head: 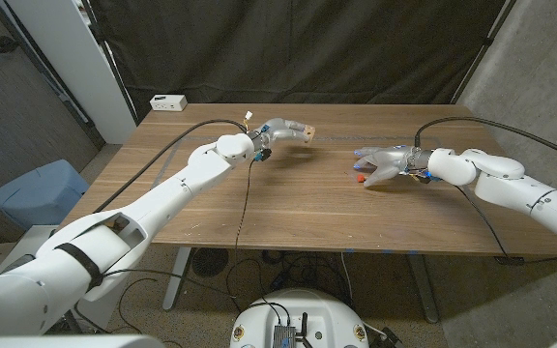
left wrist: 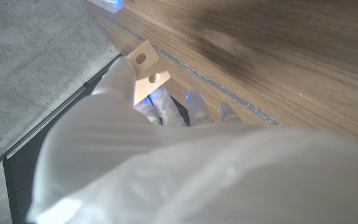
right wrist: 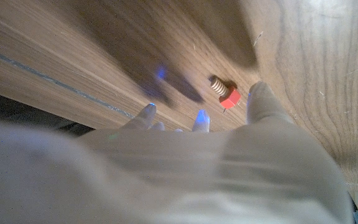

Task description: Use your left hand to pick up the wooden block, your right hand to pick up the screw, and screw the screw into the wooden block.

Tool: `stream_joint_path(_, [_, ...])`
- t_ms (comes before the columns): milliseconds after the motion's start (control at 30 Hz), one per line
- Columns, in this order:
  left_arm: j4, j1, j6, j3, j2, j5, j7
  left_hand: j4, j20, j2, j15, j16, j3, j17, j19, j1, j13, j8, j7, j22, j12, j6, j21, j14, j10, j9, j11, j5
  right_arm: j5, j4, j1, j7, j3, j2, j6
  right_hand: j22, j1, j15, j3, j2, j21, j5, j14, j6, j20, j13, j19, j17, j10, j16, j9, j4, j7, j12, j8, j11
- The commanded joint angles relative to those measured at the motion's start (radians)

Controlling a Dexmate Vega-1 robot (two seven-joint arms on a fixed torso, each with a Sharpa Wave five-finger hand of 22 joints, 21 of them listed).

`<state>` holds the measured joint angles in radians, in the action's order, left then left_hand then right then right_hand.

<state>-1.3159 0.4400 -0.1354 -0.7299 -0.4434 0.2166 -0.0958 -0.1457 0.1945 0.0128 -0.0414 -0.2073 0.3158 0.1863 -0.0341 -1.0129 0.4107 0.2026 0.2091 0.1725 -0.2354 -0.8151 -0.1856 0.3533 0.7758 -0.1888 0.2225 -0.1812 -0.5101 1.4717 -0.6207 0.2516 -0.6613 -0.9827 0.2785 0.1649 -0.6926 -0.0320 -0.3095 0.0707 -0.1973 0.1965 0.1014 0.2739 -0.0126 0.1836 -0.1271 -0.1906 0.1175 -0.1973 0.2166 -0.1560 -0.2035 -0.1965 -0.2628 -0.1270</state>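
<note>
L hand (head: 280,131) gripping wooden block (head: 305,131) — R hand (head: 383,164) fingers spread, empty, over red-headed screw (right wrist: 224,92).

1 wooden block (left wrist: 146,78), 1 screw (right wrist: 225,92), 2 hands (head: 283,132)

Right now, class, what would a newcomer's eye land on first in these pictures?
The left hand holds the pale wooden block above the table's far side. To the right, the red-headed screw lies on the table, with the right hand open beside it and not gripping it.
</note>
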Motion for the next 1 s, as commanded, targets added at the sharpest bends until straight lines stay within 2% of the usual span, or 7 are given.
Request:
stream_joint_path(33, [-0.01,0.001,-0.006,-0.002,-0.001,-0.001,0.002,0.001,0.003,-0.008,-0.029,-0.002,-0.006,0.003,0.001,0.002,0.002,0.007,0.003,0.002,0.003,-0.01,-0.006,0.01,0.014,-0.005,-0.001,-0.003,-0.015,-0.023,0.004,-0.039,-0.008,0.008,0.016,0.006,-0.014,-0.001,-0.01,0.003,-0.001,0.009,-0.004,0.016,0.001,0.003,-0.008,-0.002,-0.01,-0.007,0.002,-0.003,-0.002,-0.008,-0.008,-0.004])
stream_joint_path(467, [-0.007,0.0,-0.015,-0.005,0.002,0.003,0.0,0.001,0.003,-0.01,-0.029,-0.002,-0.008,0.003,0.0,0.003,0.003,0.008,0.004,0.002,0.003,-0.013,-0.007,0.011,0.019,-0.006,-0.001,-0.003,-0.02,-0.033,0.002,-0.066,-0.011,0.012,0.025,0.006,-0.024,-0.005,-0.013,0.002,-0.003,0.011,-0.019,0.051,-0.002,0.003,-0.021,-0.003,-0.027,-0.01,0.008,-0.004,-0.001,-0.01,-0.028,-0.004])
stream_joint_path(1000, [-0.005,0.002,-0.02,-0.009,0.007,0.008,-0.005,0.002,0.003,-0.012,-0.03,-0.002,-0.01,0.003,-0.001,0.005,0.005,0.009,0.002,0.002,0.005,-0.02,-0.007,0.011,0.021,-0.006,-0.001,-0.003,-0.027,-0.016,-0.025,-0.101,-0.006,0.007,0.012,0.006,-0.038,-0.015,-0.02,0.004,-0.005,0.014,-0.041,0.12,-0.009,0.004,-0.041,-0.008,-0.057,-0.015,0.018,-0.004,0.005,-0.013,-0.067,0.002])
